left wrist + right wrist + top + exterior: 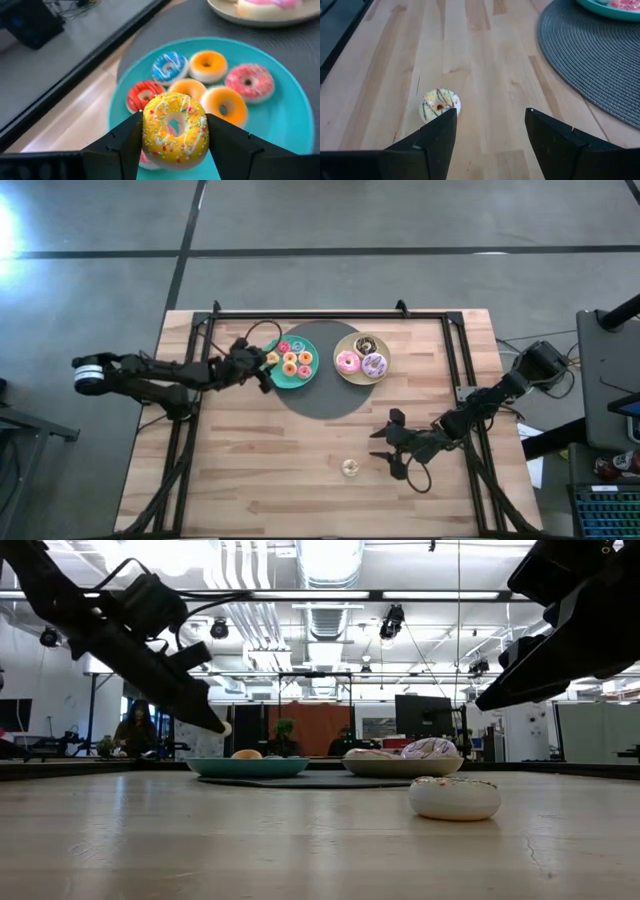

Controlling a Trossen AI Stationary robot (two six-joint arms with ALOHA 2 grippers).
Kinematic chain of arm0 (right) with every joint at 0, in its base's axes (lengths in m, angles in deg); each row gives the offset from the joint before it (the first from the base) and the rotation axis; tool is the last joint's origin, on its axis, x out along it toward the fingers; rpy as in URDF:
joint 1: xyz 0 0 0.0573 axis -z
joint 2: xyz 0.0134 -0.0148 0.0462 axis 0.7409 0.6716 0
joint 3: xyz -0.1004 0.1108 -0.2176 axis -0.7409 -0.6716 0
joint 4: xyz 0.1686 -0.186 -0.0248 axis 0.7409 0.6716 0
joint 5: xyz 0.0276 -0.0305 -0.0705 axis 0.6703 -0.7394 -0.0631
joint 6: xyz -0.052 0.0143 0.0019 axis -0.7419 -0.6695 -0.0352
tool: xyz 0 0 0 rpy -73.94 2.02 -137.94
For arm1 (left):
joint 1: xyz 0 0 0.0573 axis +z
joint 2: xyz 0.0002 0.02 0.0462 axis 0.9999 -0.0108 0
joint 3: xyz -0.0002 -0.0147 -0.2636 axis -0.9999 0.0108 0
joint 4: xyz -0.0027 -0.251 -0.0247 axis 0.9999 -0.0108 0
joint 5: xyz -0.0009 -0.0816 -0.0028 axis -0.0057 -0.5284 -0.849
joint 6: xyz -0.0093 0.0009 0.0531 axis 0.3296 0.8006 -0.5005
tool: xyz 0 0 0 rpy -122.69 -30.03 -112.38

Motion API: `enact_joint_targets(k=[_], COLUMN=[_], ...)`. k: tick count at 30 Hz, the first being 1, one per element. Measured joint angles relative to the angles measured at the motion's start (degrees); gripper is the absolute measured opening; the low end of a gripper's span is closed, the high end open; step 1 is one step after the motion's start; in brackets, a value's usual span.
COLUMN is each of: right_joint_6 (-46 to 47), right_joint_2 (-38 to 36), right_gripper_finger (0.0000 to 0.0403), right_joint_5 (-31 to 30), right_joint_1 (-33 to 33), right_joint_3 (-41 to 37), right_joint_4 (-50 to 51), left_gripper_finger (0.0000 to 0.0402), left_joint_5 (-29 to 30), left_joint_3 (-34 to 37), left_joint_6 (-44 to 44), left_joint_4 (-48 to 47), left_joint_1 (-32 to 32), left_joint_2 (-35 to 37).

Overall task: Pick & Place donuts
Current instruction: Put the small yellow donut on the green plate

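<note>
My left gripper (268, 363) (174, 119) hovers over the left edge of the teal plate (311, 376) (280, 135) and is shut on a tiny yellow sprinkled donut (175, 132). Several tiny donuts, blue, orange, pink and red, lie on that plate. My right gripper (380, 446) (491, 111) is open above the wood. It sits just right of a tiny white donut with dark drizzle (350, 468) (441, 105) (455, 797), which lies flat on the table. The beige plate (345, 376) carries the pink, lilac and chocolate donuts. My left gripper pinches the yellow donut by two opposite sides of its rim (149, 134), one finger on each. The donut stands on edge between them, its hole facing the wrist camera. It is lifted clear, above the teal plate's left part.
Both plates sit on a round dark woven mat (322, 402) (600, 65) near the table's far middle. A black frame (330, 314) runs along the far edge and down both sides. Bare wood spreads over the near half of the table.
</note>
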Motion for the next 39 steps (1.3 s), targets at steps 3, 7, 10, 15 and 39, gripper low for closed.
enact_joint_targets(k=[3,7,10,15,39], right_joint_6=[-0.3,-0.3,-0.2,-0.3,-0.4], right_joint_2=[0.0,0.0,0.0,0.0,0.0], right_gripper_finger=[0.0226,0.0226,0.0226,0.0226,0.0226], right_joint_5=[0.0,-0.1,-0.1,-0.1,-0.1], right_joint_1=[0.1,0.2,0.2,0.2,0.2], right_joint_3=[0.0,0.0,0.0,0.0,0.0], right_joint_4=[-0.2,-0.2,-0.2,-0.2,-0.2], left_gripper_finger=[0.0182,0.0182,0.0182,0.0182,0.0212], left_joint_5=[-1.2,-5.4,-6.2,-7.7,-10.0], left_joint_3=[0.0,0.0,0.0,-0.1,-0.2], left_joint_6=[0.3,2.4,3.4,4.6,6.6], left_joint_4=[2.4,3.9,3.7,4.0,4.9], left_joint_1=[1.6,2.8,2.9,2.9,2.9], left_joint_2=[-1.2,-3.4,-5.5,-8.2,-9.4])
